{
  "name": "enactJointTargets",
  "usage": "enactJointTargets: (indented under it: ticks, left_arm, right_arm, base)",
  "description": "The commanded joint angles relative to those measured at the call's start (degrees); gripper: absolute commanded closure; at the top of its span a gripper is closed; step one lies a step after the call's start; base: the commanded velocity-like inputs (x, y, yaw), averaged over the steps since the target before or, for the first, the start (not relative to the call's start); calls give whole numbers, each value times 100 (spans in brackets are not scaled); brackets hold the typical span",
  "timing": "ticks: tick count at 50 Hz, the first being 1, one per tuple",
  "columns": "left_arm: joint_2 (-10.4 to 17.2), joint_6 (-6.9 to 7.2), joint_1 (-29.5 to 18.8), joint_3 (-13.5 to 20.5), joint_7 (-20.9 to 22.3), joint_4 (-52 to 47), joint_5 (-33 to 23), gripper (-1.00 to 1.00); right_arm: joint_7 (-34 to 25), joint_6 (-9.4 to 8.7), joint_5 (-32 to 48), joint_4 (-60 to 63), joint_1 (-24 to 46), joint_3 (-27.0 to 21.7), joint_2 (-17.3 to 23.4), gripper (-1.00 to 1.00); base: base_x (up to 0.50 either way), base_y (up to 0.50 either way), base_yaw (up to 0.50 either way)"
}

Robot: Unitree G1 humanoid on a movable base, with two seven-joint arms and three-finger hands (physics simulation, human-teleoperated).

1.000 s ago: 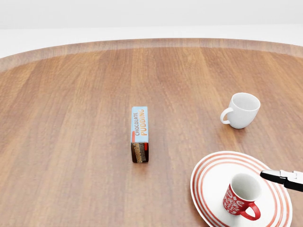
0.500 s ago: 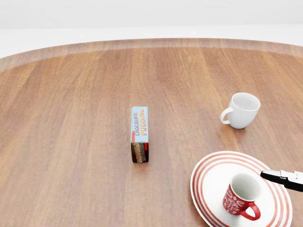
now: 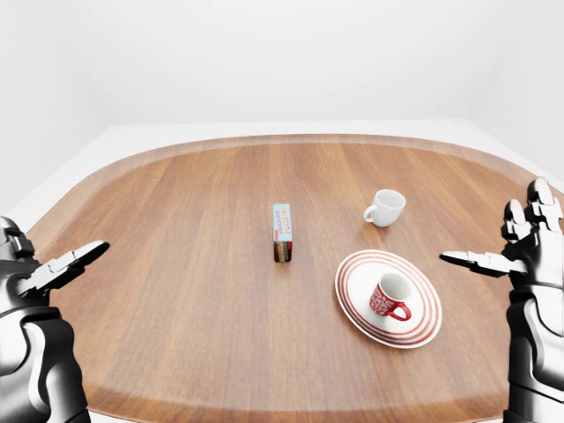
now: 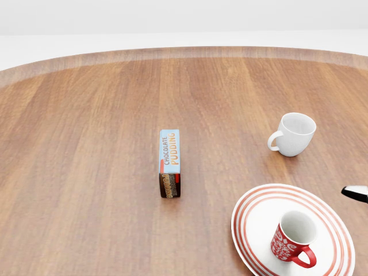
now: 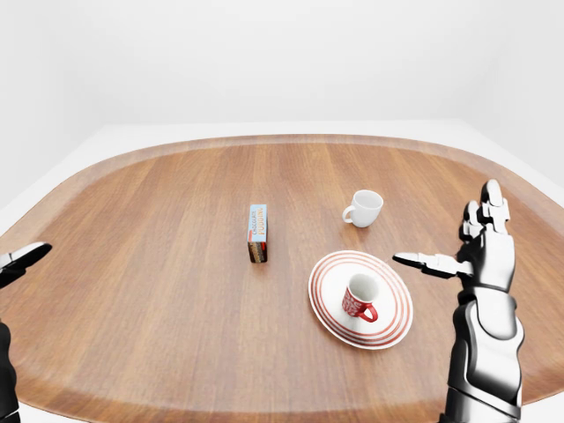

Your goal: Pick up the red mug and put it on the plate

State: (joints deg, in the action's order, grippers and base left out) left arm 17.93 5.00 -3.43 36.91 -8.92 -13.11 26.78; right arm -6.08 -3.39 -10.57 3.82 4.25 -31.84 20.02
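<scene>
The red mug [image 4: 294, 237] stands upright on the red-striped white plate [image 4: 256, 213] at the lower right of the head view, its handle toward the bottom right. It also shows in the left-eye view [image 3: 389, 297]. My right hand [image 5: 471, 247] is open and empty, raised to the right of the plate and apart from the mug; only a fingertip [image 4: 355, 193] reaches into the head view. My left hand [image 3: 53, 269] is open and empty at the far left, away from everything.
A white mug [image 4: 294, 134] stands above the plate in the head view. A chocolate pudding box [image 4: 169, 163] lies near the middle of the round wooden table [image 4: 86, 144]. The table's raised rim [image 3: 264, 141] runs around the top.
My right hand has drawn away to the right, so only a fingertip still shows at the head view's right edge. The mug, the plate and the other things have not moved.
</scene>
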Motion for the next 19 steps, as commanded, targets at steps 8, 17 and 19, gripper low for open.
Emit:
enactJointTargets:
  ticks: [8, 17, 19]
  left_arm:
    - [2, 0, -9, -4, -11, -6, -4, -100]
    - [6, 0, -6, 2, 0, 11, -1, -100]
    - [6, 0, -4, 3, 3, 11, 1, -100]
  right_arm:
    - [-197, -161, -139, 1705, -49, -490, -101, -100]
    - [-221, -161, -128, 1641, -60, -474, -124, -100]
    - [-214, -161, -134, 1651, -64, -478, -124, -100]
  base:
    - [0, 0, 0]
    - [0, 0, 0]
    - [0, 0, 0]
